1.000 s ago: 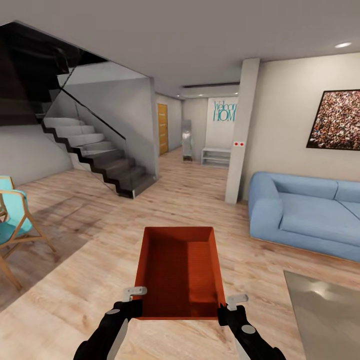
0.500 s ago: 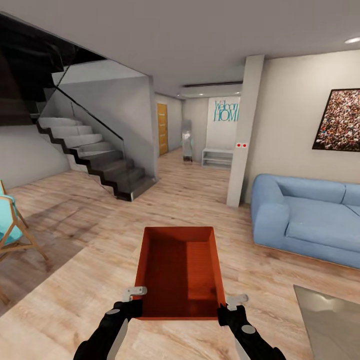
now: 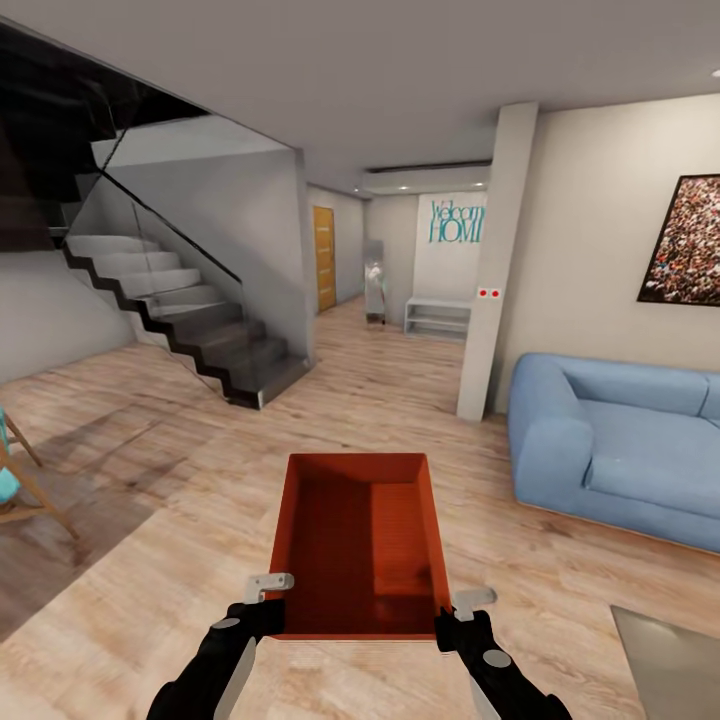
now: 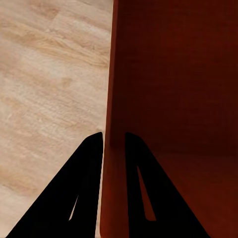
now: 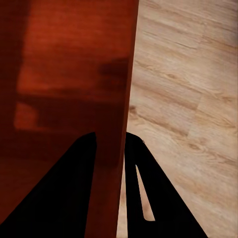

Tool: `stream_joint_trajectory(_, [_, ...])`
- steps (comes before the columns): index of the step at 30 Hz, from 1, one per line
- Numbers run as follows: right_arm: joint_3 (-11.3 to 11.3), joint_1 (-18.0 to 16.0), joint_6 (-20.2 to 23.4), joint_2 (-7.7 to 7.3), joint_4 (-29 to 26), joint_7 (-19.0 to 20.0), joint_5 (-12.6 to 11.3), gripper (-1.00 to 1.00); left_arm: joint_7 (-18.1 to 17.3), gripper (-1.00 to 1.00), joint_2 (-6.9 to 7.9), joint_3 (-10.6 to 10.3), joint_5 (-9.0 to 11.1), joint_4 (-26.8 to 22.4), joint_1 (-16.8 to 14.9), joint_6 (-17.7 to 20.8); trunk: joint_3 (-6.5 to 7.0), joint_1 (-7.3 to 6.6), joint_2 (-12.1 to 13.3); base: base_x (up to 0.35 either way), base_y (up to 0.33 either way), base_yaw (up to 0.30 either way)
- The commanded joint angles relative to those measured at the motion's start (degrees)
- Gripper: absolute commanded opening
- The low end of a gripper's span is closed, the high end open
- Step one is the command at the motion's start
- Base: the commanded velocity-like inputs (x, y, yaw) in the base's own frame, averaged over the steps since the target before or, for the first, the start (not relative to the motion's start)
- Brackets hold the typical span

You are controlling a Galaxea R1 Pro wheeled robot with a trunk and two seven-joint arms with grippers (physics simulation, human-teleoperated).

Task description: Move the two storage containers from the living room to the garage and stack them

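One orange-red storage container (image 3: 358, 545) is carried in front of me, above the light wood plank floor of the living room. My left gripper (image 3: 268, 583) is shut on its left wall near the closest corner, and my right gripper (image 3: 470, 600) is shut on its right wall. In the left wrist view the container wall (image 4: 110, 99) runs between the two black fingers (image 4: 84, 188). The right wrist view shows the container wall (image 5: 124, 89) pinched between the fingers (image 5: 144, 193) the same way. The bin is empty.
A blue sofa (image 3: 620, 450) stands at the right, beside a white pillar (image 3: 495, 270). A dark staircase (image 3: 180, 310) with a glass rail rises at the left. A hallway with a yellow door (image 3: 324, 258) opens straight ahead. A turquoise chair (image 3: 15, 480) is at the left edge, a grey table corner (image 3: 680, 665) at the lower right.
The whole view has shifted: sofa, pillar and picture slid right, the chair slid off to the left, so the camera moved. Container and grippers keep the same place in view.
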Motion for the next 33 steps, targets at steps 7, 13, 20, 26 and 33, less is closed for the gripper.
stream_joint_trajectory(7, [-0.1,-0.1,-0.1,-0.07,-0.5,4.9,-0.8,-1.00,1.4,-1.00,0.83,0.6,-1.1,-0.1,0.0,0.5,-0.02,0.05,0.0,0.326,0.000,0.000])
stream_joint_trajectory(13, [-0.1,-0.1,-0.1,-0.07,-0.5,4.9,-0.8,-1.00,1.4,-1.00,0.86,0.6,-1.1,-0.1,0.0,0.5,-0.02,0.05,0.0,0.326,0.000,0.000])
stream_joint_trajectory(20, [-0.1,-0.1,-0.1,-0.07,-0.5,4.9,-0.8,-1.00,1.4,-1.00,1.00,0.6,-1.1,-0.1,0.0,0.4,-0.02,0.05,0.0,0.326,0.000,0.000])
stream_joint_trajectory(26, [-0.1,-0.1,-0.1,-0.07,-0.5,4.9,-0.7,-1.00,1.4,-1.00,1.01,0.6,-1.1,-0.1,0.0,0.5,-0.02,0.05,0.0,0.326,0.000,0.000])
stream_joint_trajectory(33, [-0.1,-0.1,-0.1,-0.07,-0.5,4.9,-0.7,-1.00,1.4,-1.00,1.01,0.6,-1.1,-0.1,0.0,0.4,-0.02,0.05,0.0,0.326,0.000,0.000])
